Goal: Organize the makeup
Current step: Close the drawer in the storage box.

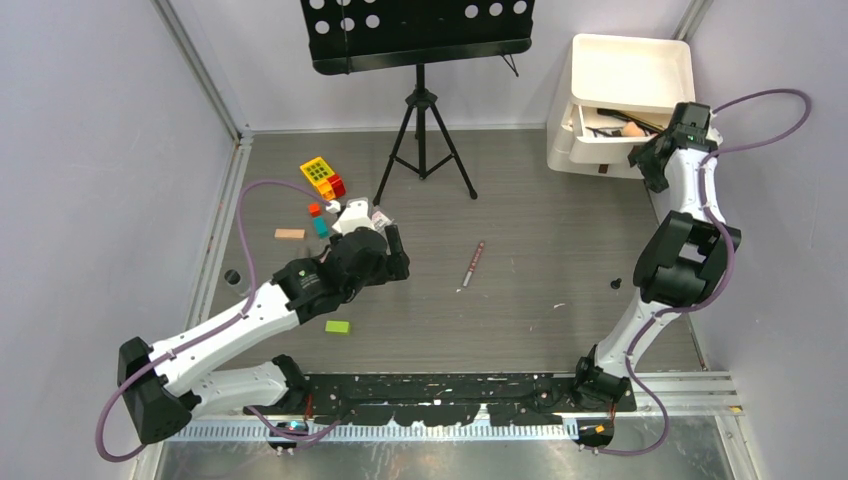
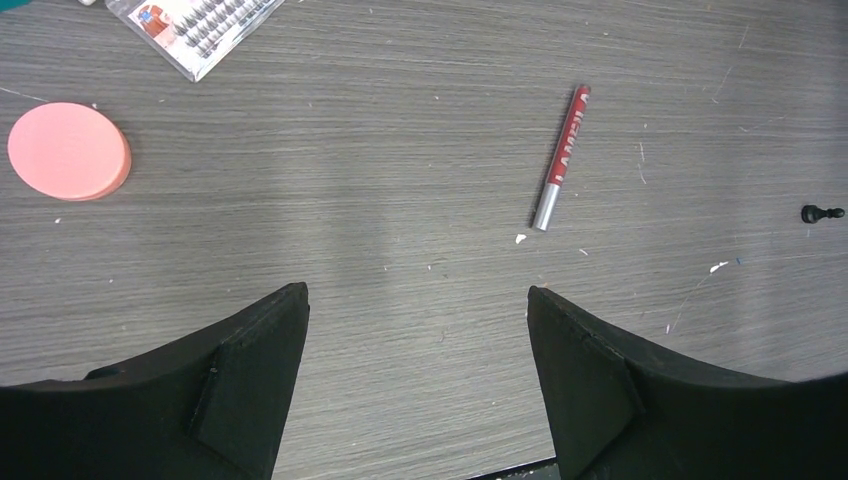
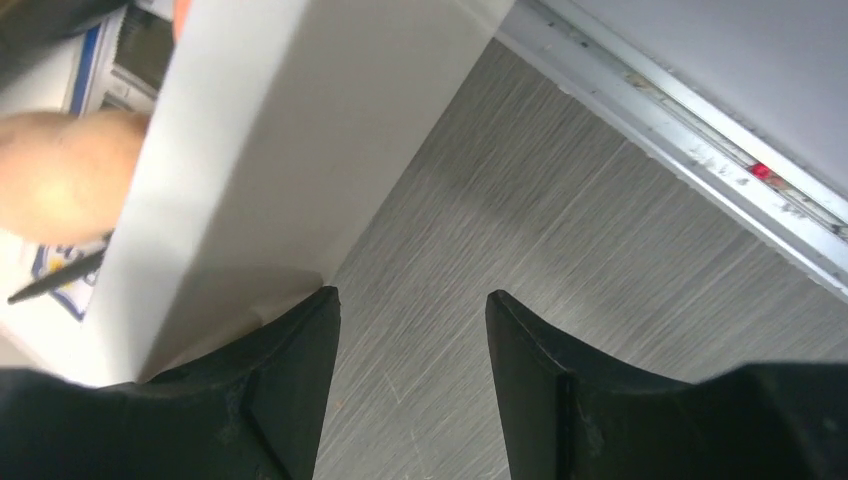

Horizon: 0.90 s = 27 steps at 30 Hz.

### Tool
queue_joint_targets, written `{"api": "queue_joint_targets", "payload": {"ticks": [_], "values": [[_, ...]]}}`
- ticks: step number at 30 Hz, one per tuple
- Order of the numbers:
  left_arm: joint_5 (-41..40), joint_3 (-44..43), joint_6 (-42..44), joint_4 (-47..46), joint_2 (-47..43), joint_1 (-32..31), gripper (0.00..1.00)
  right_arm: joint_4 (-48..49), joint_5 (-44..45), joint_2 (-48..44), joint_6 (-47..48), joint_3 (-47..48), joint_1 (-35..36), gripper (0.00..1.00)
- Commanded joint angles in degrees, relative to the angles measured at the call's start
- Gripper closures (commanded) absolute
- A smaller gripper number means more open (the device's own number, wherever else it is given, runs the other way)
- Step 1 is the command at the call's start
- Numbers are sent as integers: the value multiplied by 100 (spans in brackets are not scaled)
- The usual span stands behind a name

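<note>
A red and silver pencil (image 2: pixel 560 155) (image 1: pixel 473 264) lies on the grey table, ahead and right of my left gripper (image 2: pixel 418 295) (image 1: pixel 388 248). That gripper hangs open over bare table with nothing between its fingers. A pink round compact (image 2: pixel 68 150) lies to its far left, and a palette of dark lashes (image 2: pixel 195 25) sits at the top edge. My right gripper (image 3: pixel 412 297) (image 1: pixel 647 160) is open and empty beside the corner of the white drawer box (image 3: pixel 270 150) (image 1: pixel 620 70). Its open drawer (image 1: pixel 605 125) holds a peach makeup sponge and a thin pencil (image 3: pixel 60 278).
Toy blocks lie at the left: a yellow and red one (image 1: pixel 320 178), a tan one (image 1: pixel 290 234), a green one (image 1: pixel 337 326). A black music stand's tripod (image 1: pixel 422 140) stands at the back middle. A small black piece (image 1: pixel 616 283) (image 2: pixel 822 213) lies near the right arm.
</note>
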<state>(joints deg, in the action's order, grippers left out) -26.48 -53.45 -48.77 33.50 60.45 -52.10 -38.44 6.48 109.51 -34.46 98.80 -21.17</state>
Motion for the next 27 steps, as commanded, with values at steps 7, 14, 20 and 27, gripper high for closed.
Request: {"api": "queue_joint_targets", "payload": {"ticks": [7, 14, 20, 27], "values": [[-36, 168, 27, -306, -276, 17, 18, 2490, -1754, -151, 203, 102, 634, 37], [-98, 309, -9, -310, -427, 21, 17, 1917, -1580, 327, 517, 1107, 983, 35], [-285, 425, -1, -212, -730, 20, 17, 1516, -668, 634, 513, 1687, 1037, 35], [-384, 520, 61, -235, -836, 16, 17, 1554, -825, 193, 590, 1233, 1054, 35]]}}
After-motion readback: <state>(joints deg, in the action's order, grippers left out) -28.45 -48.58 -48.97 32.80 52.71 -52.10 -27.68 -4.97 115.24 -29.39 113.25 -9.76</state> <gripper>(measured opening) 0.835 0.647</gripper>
